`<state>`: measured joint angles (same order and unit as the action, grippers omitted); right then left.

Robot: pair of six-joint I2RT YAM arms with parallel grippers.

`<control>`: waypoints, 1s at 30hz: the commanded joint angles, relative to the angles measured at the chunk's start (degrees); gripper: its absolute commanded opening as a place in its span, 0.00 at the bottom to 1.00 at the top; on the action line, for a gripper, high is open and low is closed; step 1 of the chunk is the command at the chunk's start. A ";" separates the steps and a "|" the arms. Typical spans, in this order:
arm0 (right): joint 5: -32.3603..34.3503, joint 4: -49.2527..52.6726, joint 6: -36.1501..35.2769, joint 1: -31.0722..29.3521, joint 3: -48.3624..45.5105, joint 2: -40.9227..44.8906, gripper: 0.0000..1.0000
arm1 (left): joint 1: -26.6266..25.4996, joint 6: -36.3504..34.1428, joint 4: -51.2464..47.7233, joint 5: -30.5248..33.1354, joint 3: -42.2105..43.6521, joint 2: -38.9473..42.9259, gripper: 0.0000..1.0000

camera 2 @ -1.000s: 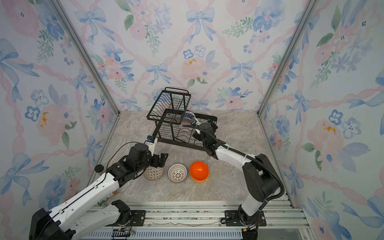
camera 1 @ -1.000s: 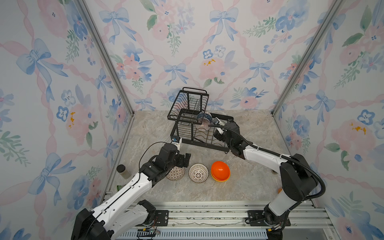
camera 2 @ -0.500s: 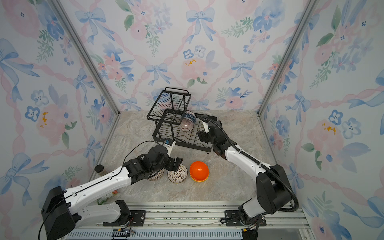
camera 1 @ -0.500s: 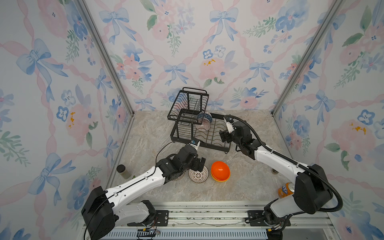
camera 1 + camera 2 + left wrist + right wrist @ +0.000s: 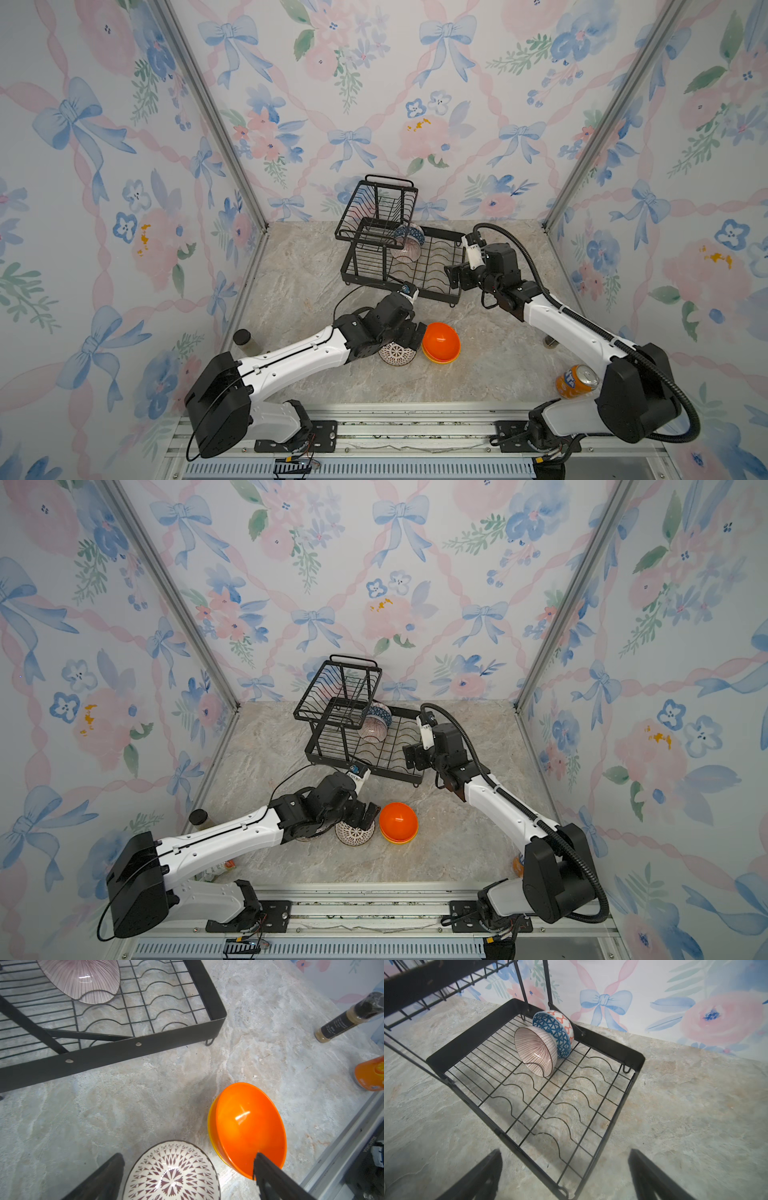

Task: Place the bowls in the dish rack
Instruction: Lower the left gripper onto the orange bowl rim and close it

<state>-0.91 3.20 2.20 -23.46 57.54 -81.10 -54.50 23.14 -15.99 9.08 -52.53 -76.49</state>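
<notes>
The black wire dish rack (image 5: pixel 365 280) (image 5: pixel 395 774) stands at the back of the table. A pink striped bowl (image 5: pixel 406 252) (image 5: pixel 535 1051) leans on edge in its base against a blue-patterned bowl (image 5: pixel 411 235) (image 5: pixel 552 1032). In front, a brown-and-white lattice bowl (image 5: pixel 397 355) (image 5: pixel 172 1172) sits beside an orange bowl (image 5: pixel 441 343) (image 5: pixel 247 1126), which is nested in a yellow bowl (image 5: pixel 209 1126). My left gripper (image 5: pixel 406 337) (image 5: pixel 188 1165) is open just above the lattice bowl, its fingers on either side. My right gripper (image 5: pixel 455 276) (image 5: pixel 564 1167) hangs open and empty over the rack's right end.
An orange soda can (image 5: pixel 577 382) (image 5: pixel 372 1074) stands at the front right by the right arm's base. One spice bottle (image 5: pixel 242 337) is at the left wall, another (image 5: pixel 349 1020) at the right. Patterned walls close three sides and a metal rail (image 5: pixel 415 424) the front.
My left arm swung right, from the leftmost bowl to over the lattice bowl beside the orange one. My right gripper pulled back out of the rack toward its right end. Both stayed open.
</notes>
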 commanded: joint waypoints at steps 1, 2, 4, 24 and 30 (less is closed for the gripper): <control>-3.68 2.55 0.84 0.77 -0.20 -0.52 0.97 | -1.50 2.11 1.86 -1.16 -1.34 -2.56 0.98; -4.10 2.96 0.72 0.88 0.27 -0.84 0.97 | -1.72 2.81 2.34 -1.21 -1.43 -3.44 0.98; -4.26 3.54 0.23 1.09 0.89 -1.17 0.97 | -1.83 3.85 4.00 -2.84 -1.42 -4.95 0.98; -4.72 3.30 -1.58 2.08 2.97 -4.46 0.97 | -3.13 3.27 -1.42 -0.43 -11.30 -18.64 0.49; -5.16 3.13 -1.67 2.38 3.14 -4.94 0.97 | -3.42 2.93 -3.97 0.67 -13.30 -20.76 0.41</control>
<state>-4.97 6.04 0.86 -21.65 59.68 -85.12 -57.52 27.03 -17.17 8.27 -64.38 -96.05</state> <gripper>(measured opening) 0.968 0.416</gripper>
